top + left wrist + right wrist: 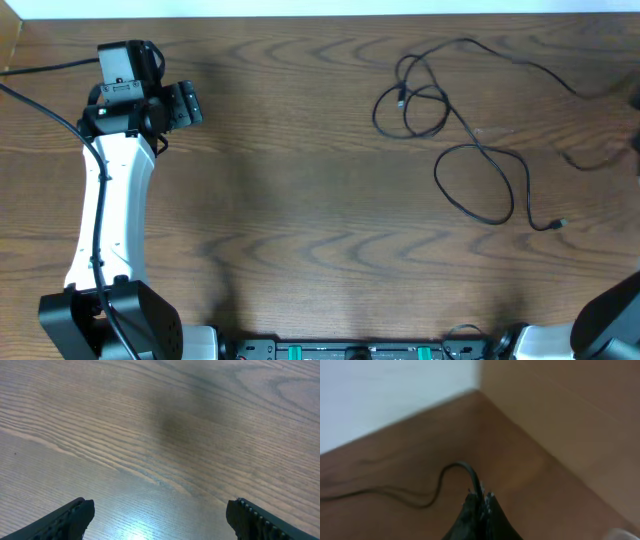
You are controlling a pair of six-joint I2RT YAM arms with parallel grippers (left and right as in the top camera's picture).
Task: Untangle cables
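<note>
Wooden bench (300, 200), brown with dark wavy grain, fills the overhead view. A narrow white strip (330, 8) runs along its far edge. Left wrist view: a bright patch of reflected light (135, 527) lies near the lower edge, with a soft dark shadow (175, 422) above it. Right wrist view: a tan panel (570, 420) stands at the bench corner beside a bluish-white surface (385, 395); both are blurred.

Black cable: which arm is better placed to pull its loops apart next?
Right. The right gripper is shut on the black cable, whose loops lie on that side; the left gripper hangs open over bare table, far away.
</note>
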